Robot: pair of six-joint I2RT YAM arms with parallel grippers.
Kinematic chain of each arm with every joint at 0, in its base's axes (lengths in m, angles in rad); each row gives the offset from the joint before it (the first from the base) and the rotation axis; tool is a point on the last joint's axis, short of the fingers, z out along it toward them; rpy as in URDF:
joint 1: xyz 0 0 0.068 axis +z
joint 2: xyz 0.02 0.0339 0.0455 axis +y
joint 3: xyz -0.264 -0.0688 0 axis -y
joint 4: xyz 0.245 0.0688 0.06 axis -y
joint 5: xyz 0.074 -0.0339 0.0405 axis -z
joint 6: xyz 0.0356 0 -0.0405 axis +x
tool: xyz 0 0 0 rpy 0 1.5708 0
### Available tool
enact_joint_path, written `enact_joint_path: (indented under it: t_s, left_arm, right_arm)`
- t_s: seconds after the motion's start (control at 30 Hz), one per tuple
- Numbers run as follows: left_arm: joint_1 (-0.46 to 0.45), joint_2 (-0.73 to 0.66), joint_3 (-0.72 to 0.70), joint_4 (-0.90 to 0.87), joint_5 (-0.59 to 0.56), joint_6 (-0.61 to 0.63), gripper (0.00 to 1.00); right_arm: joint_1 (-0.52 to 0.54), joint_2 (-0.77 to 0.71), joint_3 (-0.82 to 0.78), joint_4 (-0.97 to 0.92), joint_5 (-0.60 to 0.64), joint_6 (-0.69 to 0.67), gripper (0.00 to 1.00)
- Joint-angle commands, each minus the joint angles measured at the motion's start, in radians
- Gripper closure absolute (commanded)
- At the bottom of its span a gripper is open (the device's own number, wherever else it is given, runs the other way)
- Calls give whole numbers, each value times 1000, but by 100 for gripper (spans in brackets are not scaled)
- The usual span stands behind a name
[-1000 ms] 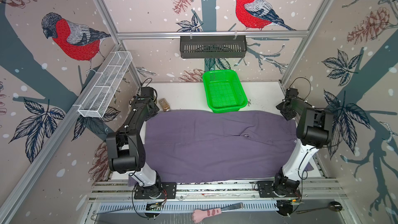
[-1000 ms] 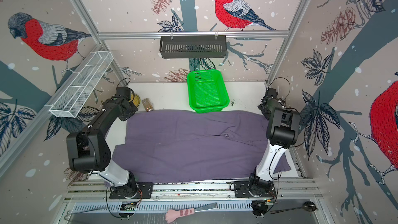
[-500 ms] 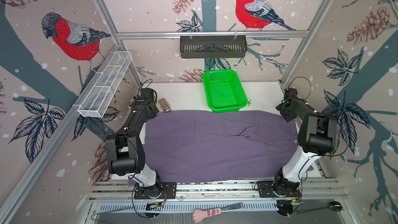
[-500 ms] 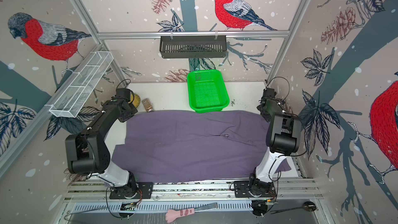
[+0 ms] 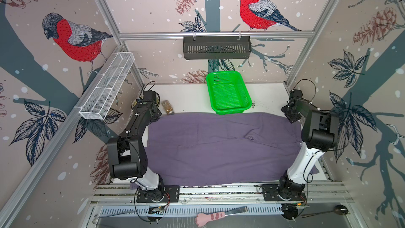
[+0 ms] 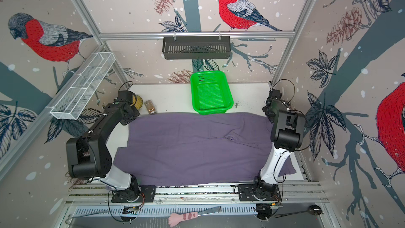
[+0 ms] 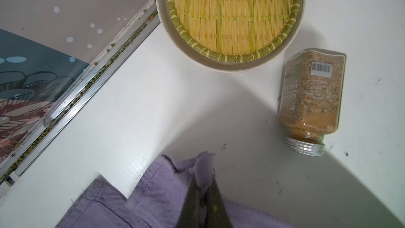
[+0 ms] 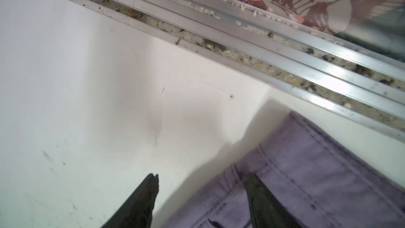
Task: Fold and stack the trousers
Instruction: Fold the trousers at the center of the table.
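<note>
Mostly, we see the trousers (image 5: 219, 145) spread nearly across the white table (image 5: 192, 97), far edge meeting the green basket (image 5: 229, 93), with bare room only behind them, around the spice jar (image 7: 311, 101). Our left gripper (image 7: 202, 190) is pinched tight on a leg-end corner, while our right gripper (image 8: 201, 175) stands apart-jawed astride the waistband corner. Compared with a second ago, the cloth lies just as flat, and both arms are at the same far corners.
</note>
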Motion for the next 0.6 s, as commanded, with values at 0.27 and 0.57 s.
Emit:
enact_joint_path:
  t_s: [0.27,0.57]
  left_arm:
    - [2,6,10,8,-32,26,100]
    - [2,14,4,16,-20,28,100]
  right_arm:
    - [38,-22,-65,-12,11,28,38]
    - [57,42,-69,-25,45,13,53]
